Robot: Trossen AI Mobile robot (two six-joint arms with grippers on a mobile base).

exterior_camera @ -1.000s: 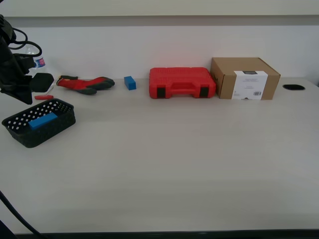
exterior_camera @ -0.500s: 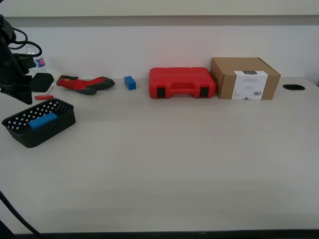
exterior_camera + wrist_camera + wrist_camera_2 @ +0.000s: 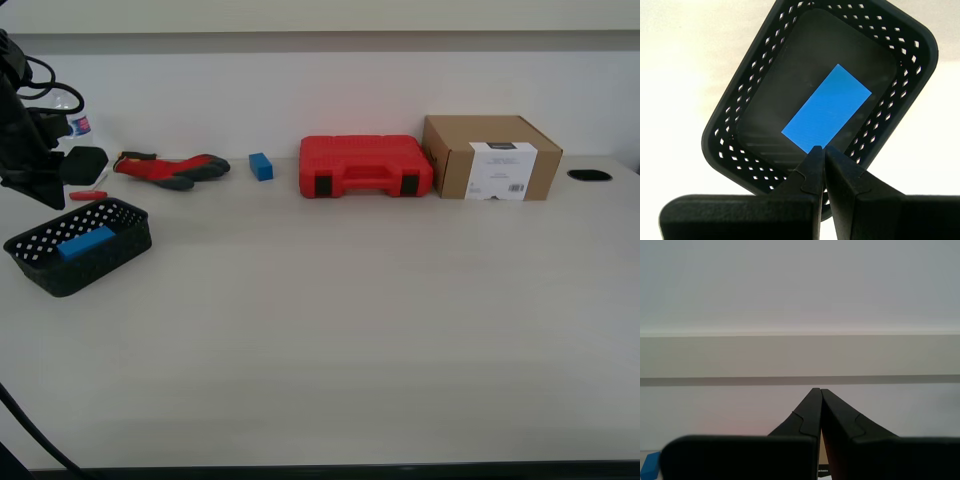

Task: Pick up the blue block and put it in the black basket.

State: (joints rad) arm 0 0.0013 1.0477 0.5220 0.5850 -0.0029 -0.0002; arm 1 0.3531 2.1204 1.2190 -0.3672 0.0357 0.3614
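The blue block [image 3: 85,242] lies flat inside the black basket [image 3: 112,260] at the exterior view's left. The first wrist view looks straight down on the blue block [image 3: 827,109] and the basket's perforated wall [image 3: 740,102]. My first gripper [image 3: 821,149] is shut and empty, a little above the basket; its arm [image 3: 22,140] stands behind the basket at the exterior view's left edge. My second gripper [image 3: 817,390] is shut and empty, faces a pale wall, and does not show in the exterior view.
Along the back of the table stand a red-and-black glove [image 3: 170,168], a small blue cube [image 3: 261,166], a red tool case [image 3: 365,166] and a cardboard box [image 3: 490,157]. A small red item [image 3: 88,195] lies behind the basket.
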